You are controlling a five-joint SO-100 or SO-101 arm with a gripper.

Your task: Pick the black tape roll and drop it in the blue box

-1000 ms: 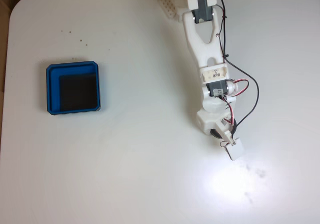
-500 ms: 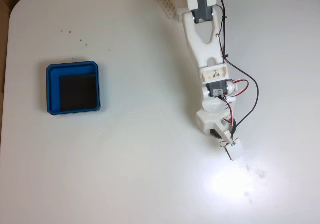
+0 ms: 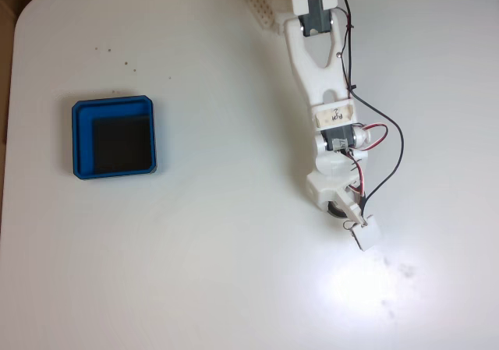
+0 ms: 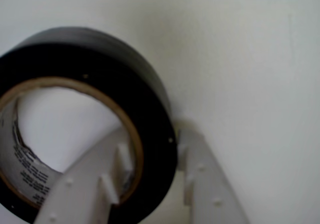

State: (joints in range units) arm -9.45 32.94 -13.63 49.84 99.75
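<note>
The hand [image 4: 152, 171] is set astride the wall of the black tape roll [image 4: 87, 119] in the wrist view: one finger passes through the open centre and lies against the tan inner rim, the other stands just outside the dark outer band. The wall sits between them with little or no gap showing, so the hand appears clenched on the roll, though firm contact on the outer side cannot be confirmed. The straddle is judged deliberate, since a ring lying flat offers only its wall to pinch. The roll rests flat on the white counter [image 4: 250, 59], printed text visible on its inner liner.

In the fixed view the arm [image 3: 323, 93] reaches down from the top edge to the lower right of the counter [image 3: 195, 272], its wrist covering the roll; a bright glare patch lies just beyond. The blue box [image 3: 76, 139] sits well apart at the left, open upward, black floor bare. Judgement: grasp stage, lift and transfer not yet done.
</note>
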